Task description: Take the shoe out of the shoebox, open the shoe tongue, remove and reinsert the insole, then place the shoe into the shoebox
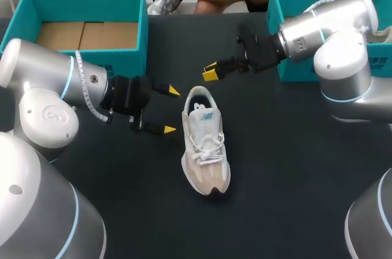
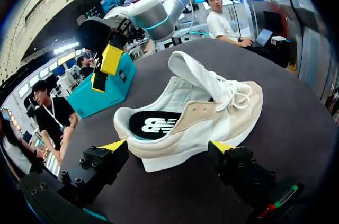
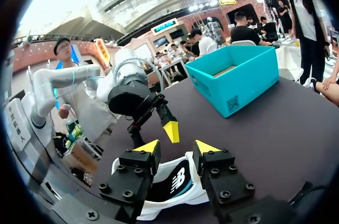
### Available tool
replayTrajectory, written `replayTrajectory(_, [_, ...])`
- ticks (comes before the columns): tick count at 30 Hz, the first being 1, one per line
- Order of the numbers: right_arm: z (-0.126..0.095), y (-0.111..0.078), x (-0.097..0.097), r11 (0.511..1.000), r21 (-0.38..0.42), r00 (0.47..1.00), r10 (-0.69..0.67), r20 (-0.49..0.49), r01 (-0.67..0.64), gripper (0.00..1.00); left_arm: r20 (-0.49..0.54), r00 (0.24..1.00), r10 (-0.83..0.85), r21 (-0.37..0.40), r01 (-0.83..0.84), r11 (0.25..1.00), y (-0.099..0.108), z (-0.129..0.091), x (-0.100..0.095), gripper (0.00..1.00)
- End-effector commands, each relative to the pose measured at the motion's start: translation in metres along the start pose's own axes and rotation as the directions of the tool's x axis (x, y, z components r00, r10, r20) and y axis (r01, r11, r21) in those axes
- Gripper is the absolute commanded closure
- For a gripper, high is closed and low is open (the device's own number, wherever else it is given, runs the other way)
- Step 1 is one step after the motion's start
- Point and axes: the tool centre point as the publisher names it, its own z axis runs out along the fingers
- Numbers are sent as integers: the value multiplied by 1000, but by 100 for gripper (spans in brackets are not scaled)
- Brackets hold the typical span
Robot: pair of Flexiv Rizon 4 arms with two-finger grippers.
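Note:
A white and beige shoe point(image 1: 205, 149) stands on the dark table, heel toward the far side and toe toward me. Its tongue is lifted, and the dark insole with a white logo point(image 2: 153, 124) shows inside. My left gripper point(image 1: 171, 111) is open just left of the heel. In the left wrist view point(image 2: 168, 147) the shoe point(image 2: 212, 113) lies just ahead of its spread fingers, untouched. My right gripper point(image 1: 210, 73) hovers above and behind the heel, partly open and holding nothing. In the right wrist view point(image 3: 177, 147) the heel point(image 3: 177, 181) shows below the gap between its fingers.
A teal shoebox point(image 1: 86, 2) with a bare cardboard floor stands at the back left. A second teal box point(image 1: 288, 32) stands at the back right, behind my right arm. A person's legs are just beyond the far table edge.

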Motion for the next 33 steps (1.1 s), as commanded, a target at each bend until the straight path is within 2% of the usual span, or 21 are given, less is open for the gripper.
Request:
replayTrajectory(1, [-18, 5, 10, 998, 38, 997, 51, 50, -53, 64, 0, 1000, 0, -5, 0, 1000, -1, 1, 0, 0])
replayTrajectory(2, [-19, 5, 10, 996, 44, 996, 70, 59, -73, 65, 0, 1000, 0, -5, 0, 1000, -1, 1, 0, 0])
replayTrajectory(3, [-20, 5, 11, 995, 47, 994, 89, 69, -92, 72, 0, 1000, 0, -5, 0, 1000, -1, 1, 0, 0])
replayTrajectory(4, [-20, 3, 11, 992, 46, 991, 113, 78, -117, 92, 0, 1000, 0, -5, 0, 1000, -1, 1, 0, 0])
replayTrajectory(5, [-20, 2, 10, 991, 49, 990, 118, 81, -122, 100, 0, 1000, 0, -5, 0, 1000, -1, 1, 0, 0])
replayTrajectory(10, [-18, -6, 8, 976, 84, 968, 184, 169, -201, 100, -7, 1000, 15, 2, -15, 1000, -3, -1, 2, 0])
replayTrajectory(11, [-19, -8, 7, 969, 116, 957, 189, 221, -218, 100, -5, 999, 32, 5, -32, 999, -6, -6, 4, 0])
replayTrajectory(16, [-29, -14, 6, 949, 99, 910, 252, 331, -299, 100, -15, 998, 65, -8, -65, 998, -13, -26, 10, 0])
replayTrajectory(21, [-29, -16, 9, 939, 73, 881, 286, 377, -336, 100, -11, 997, 75, 11, -75, 997, -12, -47, 7, 0])
replayTrajectory(33, [-29, -16, 9, 939, 73, 881, 286, 377, -336, 100, -103, 992, 67, 48, -62, 997, -4, -91, -15, 0])
